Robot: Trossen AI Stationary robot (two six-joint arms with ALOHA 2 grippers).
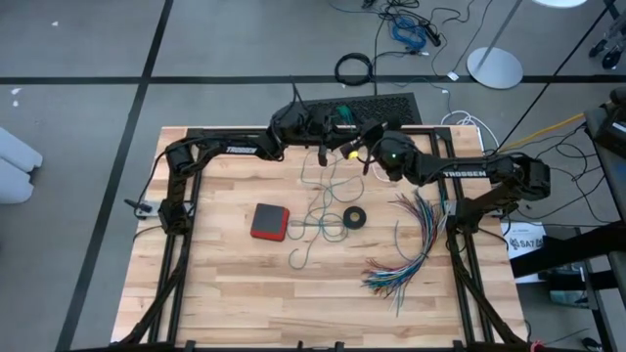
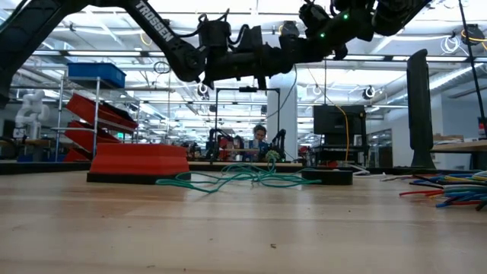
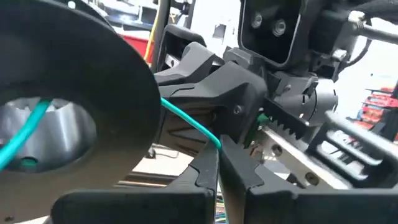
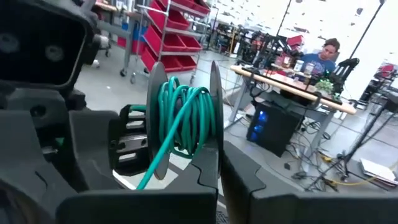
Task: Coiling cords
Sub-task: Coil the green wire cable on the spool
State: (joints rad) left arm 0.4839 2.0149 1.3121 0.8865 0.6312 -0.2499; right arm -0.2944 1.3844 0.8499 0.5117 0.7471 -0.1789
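A black spool (image 4: 183,118) with teal cord wound on it hangs above the table's far middle, between my two grippers. My right gripper (image 4: 217,177) is shut on the spool. My left gripper (image 3: 217,165) faces the spool's flat side (image 3: 74,81) and is shut on the teal cord (image 3: 193,124) that runs off the spool. The rest of the teal cord (image 1: 321,210) lies in loose loops on the table's middle, also seen in the low view (image 2: 243,176). In the high view the two grippers meet at the far edge, left (image 1: 328,129) and right (image 1: 360,145). My left gripper pinches the teal cord (image 3: 216,143) between its two fingertips, a single strand. From there the strand runs in a gentle curve back to the spool. My right gripper pinches the rim of the spool's flange (image 4: 215,149) on the side away from my left arm, with its fingers level. The spool is lifted clear of the table, its axis level.
A red box (image 1: 269,221) lies left of the loose cord and a small black tape ring (image 1: 354,217) right of it. A fanned bundle of multicoloured wires (image 1: 406,249) covers the right part of the table. A black keyboard (image 1: 377,106) sits just beyond the far edge.
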